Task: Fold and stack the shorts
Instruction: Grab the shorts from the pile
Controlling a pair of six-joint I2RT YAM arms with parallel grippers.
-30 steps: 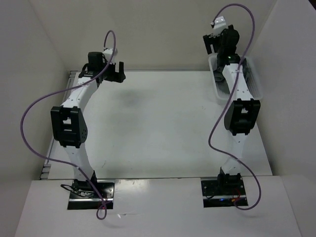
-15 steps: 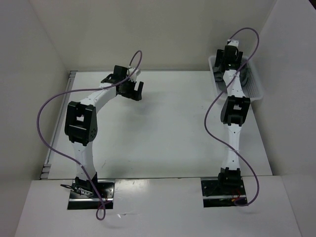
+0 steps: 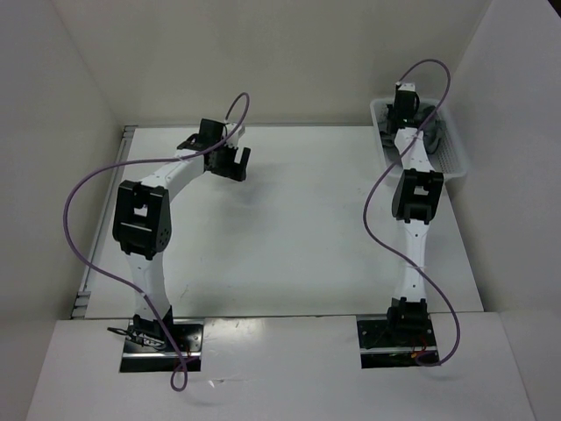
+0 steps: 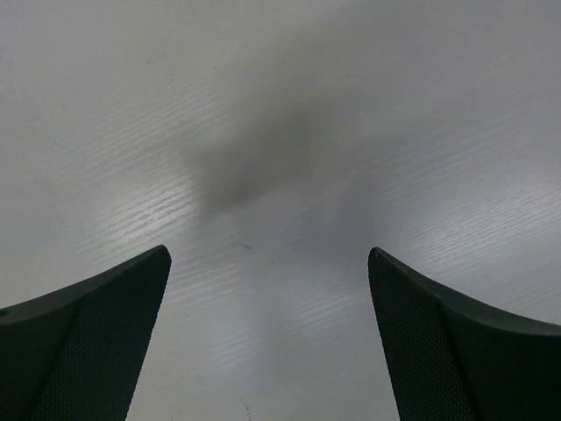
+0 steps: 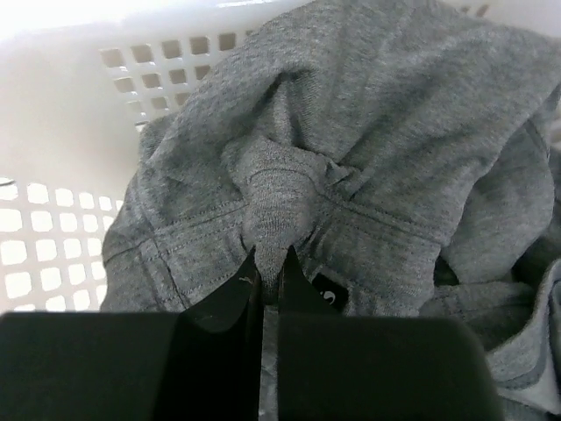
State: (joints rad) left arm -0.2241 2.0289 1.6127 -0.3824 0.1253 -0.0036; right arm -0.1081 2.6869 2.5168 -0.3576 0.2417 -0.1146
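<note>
Pinching soft grey knit shorts, right end effector, white mesh basket

white links, black joint housings, purple cables, black base plates, dark textured end effector fingers.

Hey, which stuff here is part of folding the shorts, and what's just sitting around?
For the job: shorts; right pincer, shut on them; left pincer, open.
Just there: basket, holding the shorts; table.
</note>
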